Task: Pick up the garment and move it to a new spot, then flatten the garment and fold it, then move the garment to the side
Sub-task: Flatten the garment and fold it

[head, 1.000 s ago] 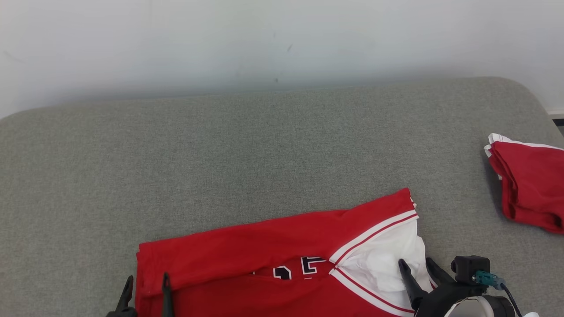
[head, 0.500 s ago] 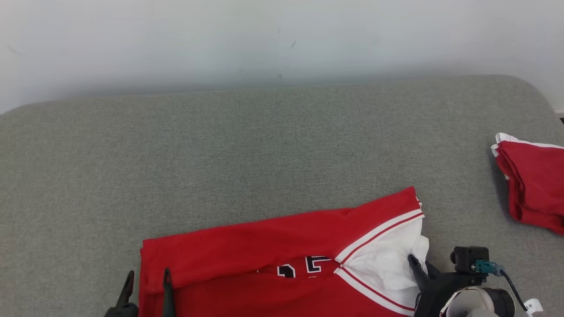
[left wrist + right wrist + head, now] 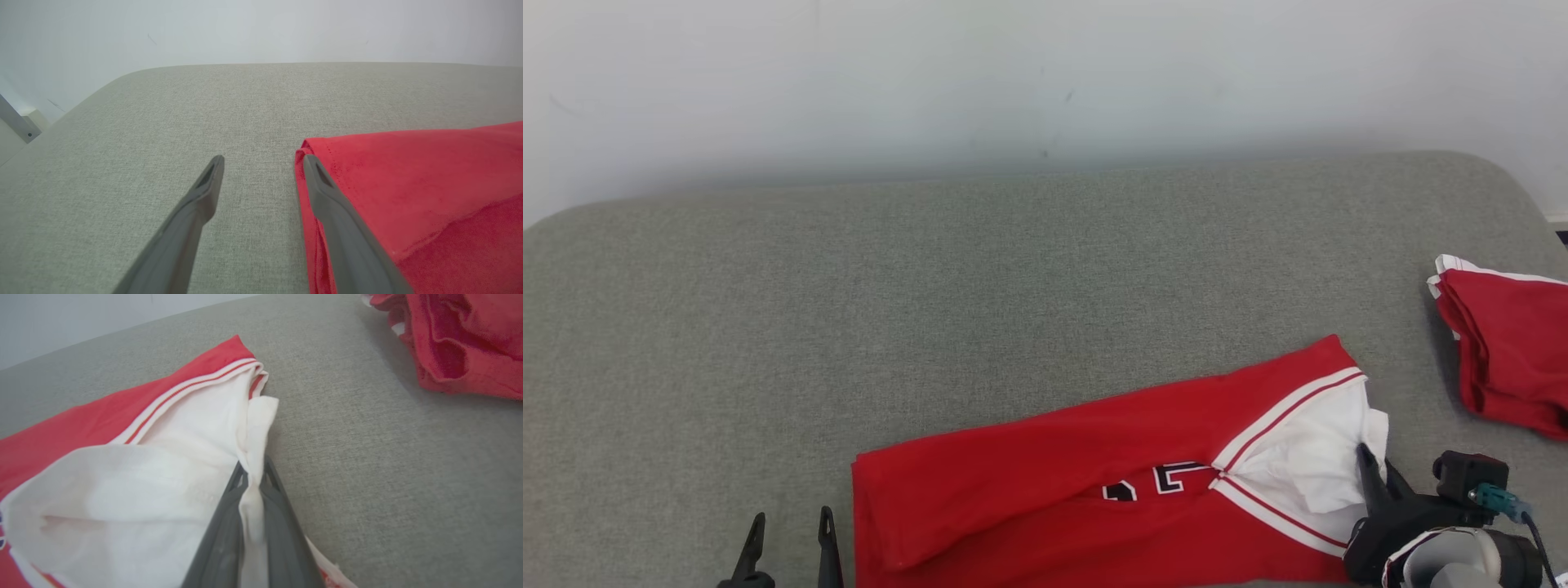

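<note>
A red jersey (image 3: 1094, 457) with white-and-red striped trim lies along the lower middle and lower right of the head view, on a grey cushioned surface (image 3: 931, 286) backed by a pale wall (image 3: 1013, 73). Part of a black-and-white numeral (image 3: 1160, 482) peeks out between its folds.

At the lower right, the right gripper (image 3: 1372, 469) is now clenched on the edge of the jersey's white panel (image 3: 163, 465). A second ago its fingers stood apart on either side of that cloth. The right wrist view shows a strip of white fabric pinched flat between the two dark fingers.

The jersey has also slid toward the right of the frame. Its left hem, which lay level with the left gripper (image 3: 788, 531) a moment ago, now sits clearly to the right of it in the head view. A second red garment (image 3: 1503, 343), bunched at the right edge, has barely shifted in the picture, so the slide looks real and not just camera drift.

The left gripper stays spread wide at the lower left and grips nothing. In the left wrist view one finger crosses in front of the red hem, but whether it touches the hem cannot be told.

In my judgement the grasp is secure and the folding is under way — the jersey is already folded lengthwise, and the gripper is pulling on its right end. With that edge held, the cloth is likely to slide along as the gripper moves.
</note>
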You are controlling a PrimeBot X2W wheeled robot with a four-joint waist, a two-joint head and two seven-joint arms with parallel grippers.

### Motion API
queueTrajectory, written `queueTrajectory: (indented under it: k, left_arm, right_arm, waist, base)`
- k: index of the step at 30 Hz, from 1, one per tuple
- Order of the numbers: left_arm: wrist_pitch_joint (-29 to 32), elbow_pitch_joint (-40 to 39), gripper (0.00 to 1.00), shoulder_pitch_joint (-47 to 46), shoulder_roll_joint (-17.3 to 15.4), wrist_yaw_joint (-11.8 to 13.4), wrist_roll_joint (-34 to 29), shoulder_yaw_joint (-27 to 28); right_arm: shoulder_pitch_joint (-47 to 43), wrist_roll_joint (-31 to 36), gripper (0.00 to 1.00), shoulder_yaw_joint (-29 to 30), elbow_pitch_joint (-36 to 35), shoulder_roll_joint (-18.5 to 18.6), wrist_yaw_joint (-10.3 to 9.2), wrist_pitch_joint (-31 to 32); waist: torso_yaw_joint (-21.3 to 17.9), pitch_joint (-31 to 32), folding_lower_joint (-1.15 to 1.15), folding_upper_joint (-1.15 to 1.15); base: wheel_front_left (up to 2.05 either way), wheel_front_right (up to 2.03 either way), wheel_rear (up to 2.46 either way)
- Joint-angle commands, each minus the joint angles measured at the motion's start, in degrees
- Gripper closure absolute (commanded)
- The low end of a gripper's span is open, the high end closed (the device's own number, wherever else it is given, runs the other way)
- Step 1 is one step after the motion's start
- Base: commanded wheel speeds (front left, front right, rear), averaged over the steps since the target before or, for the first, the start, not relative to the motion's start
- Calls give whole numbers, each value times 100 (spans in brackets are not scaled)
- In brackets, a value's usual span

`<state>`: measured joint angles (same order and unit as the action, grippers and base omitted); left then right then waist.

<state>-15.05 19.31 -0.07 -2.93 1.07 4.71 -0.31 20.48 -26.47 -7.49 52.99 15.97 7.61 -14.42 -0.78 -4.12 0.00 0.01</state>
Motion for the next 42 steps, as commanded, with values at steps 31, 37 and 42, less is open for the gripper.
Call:
queueTrajectory:
  k: [31, 37, 42]
  left_arm:
    - [-15, 99, 0, -93, 4, 19, 114, -321]
    - [-15, 112, 0, -143, 4, 43, 155, -490]
    - [-15, 113, 0, -187, 5, 66, 173, -575]
  right_arm:
    - [-1051, 261, 100, -2461, -3667, -718, -21, 1143]
    - [-710, 177, 100, -2946, -3430, -845, -21, 1242]
    - [-327, 286, 100, -3154, -2983, -1024, -20, 1080]
  waist:
    - [349, 87, 0, -1]
    - [779, 37, 0, -1]
    - [1033, -11, 0, -1]
  base:
    - [0, 0, 0]
    - [0, 0, 0]
    - [0, 0, 0]
